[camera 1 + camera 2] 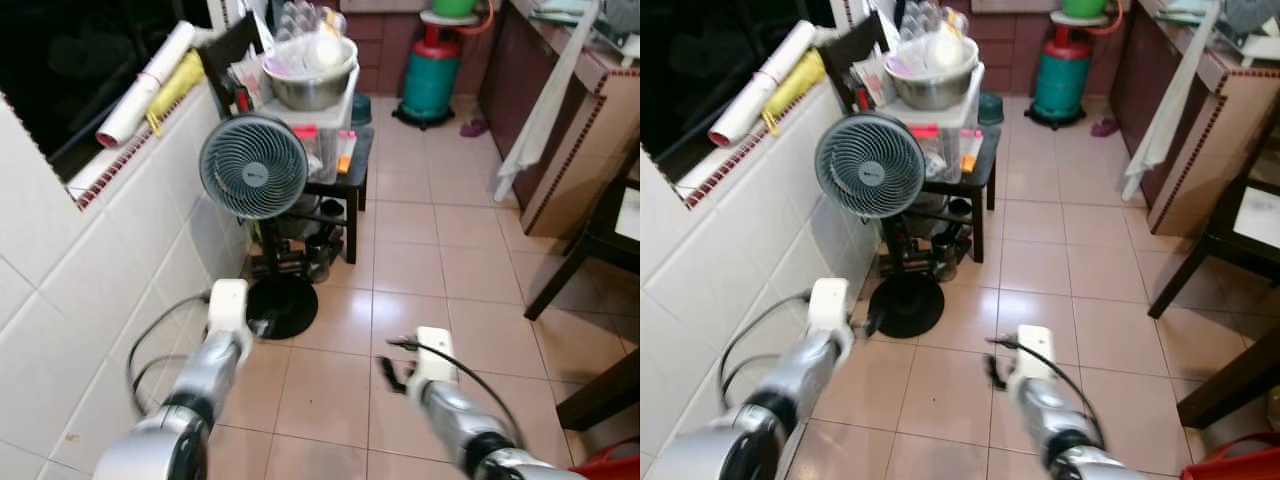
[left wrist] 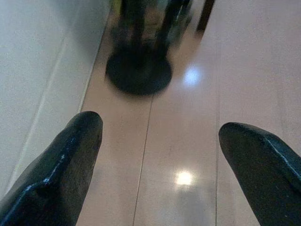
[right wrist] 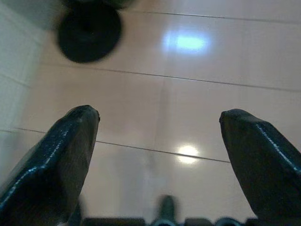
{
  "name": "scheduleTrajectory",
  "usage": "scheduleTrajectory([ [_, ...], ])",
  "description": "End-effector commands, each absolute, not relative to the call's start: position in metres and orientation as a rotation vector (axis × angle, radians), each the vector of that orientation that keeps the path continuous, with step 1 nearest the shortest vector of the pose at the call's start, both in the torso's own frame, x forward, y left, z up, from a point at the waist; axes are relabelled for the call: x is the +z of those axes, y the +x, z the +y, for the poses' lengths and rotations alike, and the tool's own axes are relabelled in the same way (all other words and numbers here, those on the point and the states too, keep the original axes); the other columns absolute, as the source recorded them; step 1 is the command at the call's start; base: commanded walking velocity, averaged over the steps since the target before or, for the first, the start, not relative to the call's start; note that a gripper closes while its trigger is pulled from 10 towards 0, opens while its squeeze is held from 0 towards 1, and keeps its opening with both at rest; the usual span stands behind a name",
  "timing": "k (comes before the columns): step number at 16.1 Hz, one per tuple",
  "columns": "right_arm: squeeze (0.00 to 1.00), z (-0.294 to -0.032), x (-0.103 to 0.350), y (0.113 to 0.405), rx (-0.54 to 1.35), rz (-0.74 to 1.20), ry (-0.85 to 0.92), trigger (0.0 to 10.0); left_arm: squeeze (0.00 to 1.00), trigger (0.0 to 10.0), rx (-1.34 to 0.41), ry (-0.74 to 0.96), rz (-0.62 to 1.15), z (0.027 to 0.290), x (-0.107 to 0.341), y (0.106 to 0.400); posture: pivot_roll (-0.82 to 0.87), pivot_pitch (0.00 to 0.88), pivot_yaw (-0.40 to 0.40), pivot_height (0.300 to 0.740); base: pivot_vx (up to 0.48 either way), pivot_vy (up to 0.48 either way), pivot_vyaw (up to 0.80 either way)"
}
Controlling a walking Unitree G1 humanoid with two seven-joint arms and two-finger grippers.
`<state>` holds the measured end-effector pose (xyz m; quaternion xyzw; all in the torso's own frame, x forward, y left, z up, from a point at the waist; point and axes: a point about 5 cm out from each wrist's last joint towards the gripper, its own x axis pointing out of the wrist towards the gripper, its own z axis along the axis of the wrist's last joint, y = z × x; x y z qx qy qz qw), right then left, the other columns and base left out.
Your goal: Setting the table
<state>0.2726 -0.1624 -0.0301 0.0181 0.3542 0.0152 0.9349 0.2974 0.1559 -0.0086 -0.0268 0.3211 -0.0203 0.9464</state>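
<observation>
A steel bowl (image 1: 310,82) holding pale dishes sits on a clear plastic box on a small black stand (image 1: 350,175) by the left wall. My left gripper (image 2: 160,125) is open with nothing between its fingers, and hangs low over the tiled floor near the fan's round black base (image 2: 138,75). My right gripper (image 3: 160,114) is also open and holds nothing above the bare tiles. In the head views both silver arms reach forward and down, the left arm (image 1: 225,330) by the wall and the right arm (image 1: 435,375) mid-floor.
A grey standing fan (image 1: 253,166) stands by the white tiled wall. A green gas cylinder (image 1: 432,75) is at the back. A tiled counter (image 1: 580,130) with a hanging white cloth and dark wooden furniture legs (image 1: 560,280) line the right side.
</observation>
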Motion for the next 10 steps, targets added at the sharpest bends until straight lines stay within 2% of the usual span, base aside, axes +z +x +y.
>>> scheduleTrajectory([
  [1,0.00,-0.156,-0.030,0.273,0.053,0.725,0.049,10.0,0.00,10.0,-0.031,-0.070,0.702,0.160,-0.016,0.290,-0.07,0.000,0.046,0.740,0.000,0.000,0.00],
  [3,0.00,-0.158,-0.031,0.272,0.028,0.741,-0.011,10.0,0.00,10.0,-0.025,-0.083,0.715,0.161,-0.017,0.289,-0.07,0.000,0.047,0.740,0.000,0.000,0.00],
  [7,0.00,-0.158,-0.032,0.271,0.042,0.746,0.012,10.0,0.00,10.0,-0.010,-0.079,0.710,0.168,-0.018,0.287,-0.07,0.000,0.034,0.740,0.000,0.000,0.00],
  [10,0.00,-0.162,-0.010,0.294,0.109,0.640,-0.035,10.0,0.00,10.0,-0.044,-0.073,0.633,0.180,-0.006,0.297,-0.07,0.000,0.021,0.740,0.000,0.000,0.00],
])
